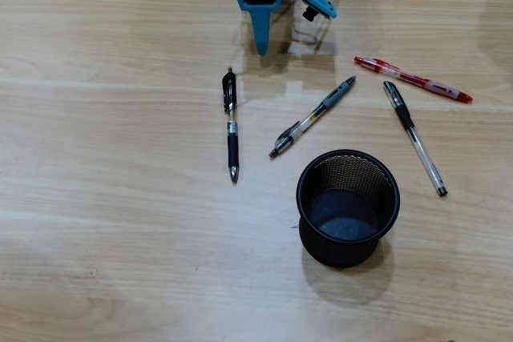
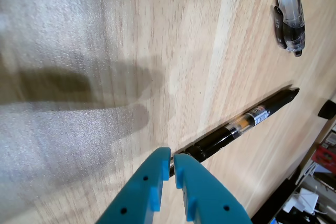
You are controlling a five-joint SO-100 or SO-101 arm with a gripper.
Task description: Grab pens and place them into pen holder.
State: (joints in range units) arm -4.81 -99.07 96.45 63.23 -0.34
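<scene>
The worktop (image 1: 112,222) is pale, smooth wood-grain with a soft sheen; the pen holder (image 1: 348,207) is matt black wire mesh; the hand (image 2: 172,165) looks like matt teal plastic.

Your items by colour: black pen (image 1: 231,124); grey-and-clear pen (image 1: 313,116); black-and-clear pen (image 1: 414,138); red-and-white pen (image 1: 414,79); black wire-mesh pen holder (image 1: 348,208), dark bottom; turquoise gripper (image 2: 171,164); pale wood-grain table (image 1: 104,198).
</scene>
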